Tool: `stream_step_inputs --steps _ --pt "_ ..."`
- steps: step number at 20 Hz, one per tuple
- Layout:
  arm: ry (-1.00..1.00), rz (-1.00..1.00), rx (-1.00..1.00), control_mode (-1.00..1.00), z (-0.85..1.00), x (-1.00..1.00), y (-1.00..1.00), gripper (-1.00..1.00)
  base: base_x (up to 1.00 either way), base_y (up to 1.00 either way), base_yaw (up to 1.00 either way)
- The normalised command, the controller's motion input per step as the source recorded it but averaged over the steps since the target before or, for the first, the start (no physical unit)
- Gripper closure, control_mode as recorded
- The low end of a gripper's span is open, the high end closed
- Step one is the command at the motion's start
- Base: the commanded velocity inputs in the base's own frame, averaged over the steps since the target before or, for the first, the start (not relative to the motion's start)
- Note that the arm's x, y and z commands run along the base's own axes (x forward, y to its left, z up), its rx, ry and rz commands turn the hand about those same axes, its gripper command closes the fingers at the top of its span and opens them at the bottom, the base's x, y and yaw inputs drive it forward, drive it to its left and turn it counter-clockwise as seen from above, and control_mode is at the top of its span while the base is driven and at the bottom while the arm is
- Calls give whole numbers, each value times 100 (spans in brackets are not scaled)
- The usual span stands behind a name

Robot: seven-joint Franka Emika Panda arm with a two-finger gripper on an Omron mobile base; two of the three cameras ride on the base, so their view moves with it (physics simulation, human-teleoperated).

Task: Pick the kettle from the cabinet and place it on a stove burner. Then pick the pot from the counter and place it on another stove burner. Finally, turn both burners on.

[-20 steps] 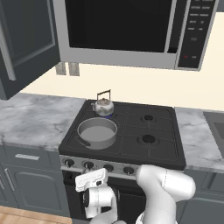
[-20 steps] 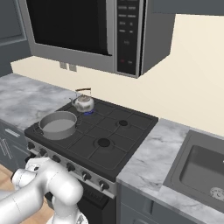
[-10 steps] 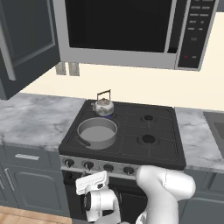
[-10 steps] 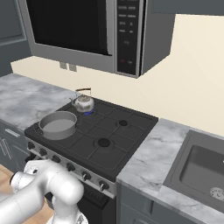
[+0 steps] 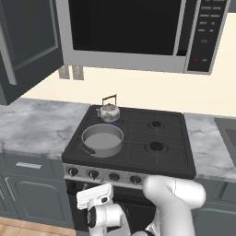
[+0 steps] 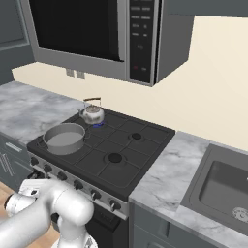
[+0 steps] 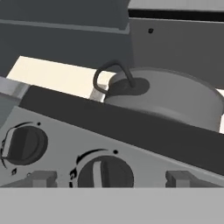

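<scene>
Hand view looked low along the stove front: the gripper (image 7: 109, 178), its fingers (image 7: 43, 178) spread wide apart and holding nothing, faced a dark knob (image 7: 105, 173), with a second knob (image 7: 25, 145) to its left. Beyond the panel edge sat the pot (image 5: 102, 139) on the front-left burner. Farther back, the kettle (image 5: 109, 111) stood on the rear-left burner, blue flame at its base.

A home kitchen, rendered. Black four-burner gas cooktop (image 5: 138, 138) with front knobs (image 7: 104, 171), set into a marble-veined counter (image 5: 37, 126) over dark grey drawers (image 5: 30, 184). Built-in microwave (image 5: 138, 32) overhead, wall cabinet (image 5: 23, 46) far left, sink (image 6: 218, 186) to the right. On the burners, a kettle (image 5: 109, 111) and a pot (image 5: 102, 139).
</scene>
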Motion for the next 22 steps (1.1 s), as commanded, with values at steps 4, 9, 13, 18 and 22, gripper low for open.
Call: stream_step_inputs --steps 4,9,13,18,22 --pt "0 0 0 -100 18 -22 35 -100 0 0 0" --pt "0 0 0 -100 16 -19 34 -100 0 0 0" --pt "0 0 0 -100 15 -18 34 -100 0 0 0" --pt "0 0 -1 -100 22 -18 34 -100 0 0 0" --pt "0 0 -2 -100 28 -19 37 -100 0 0 0"
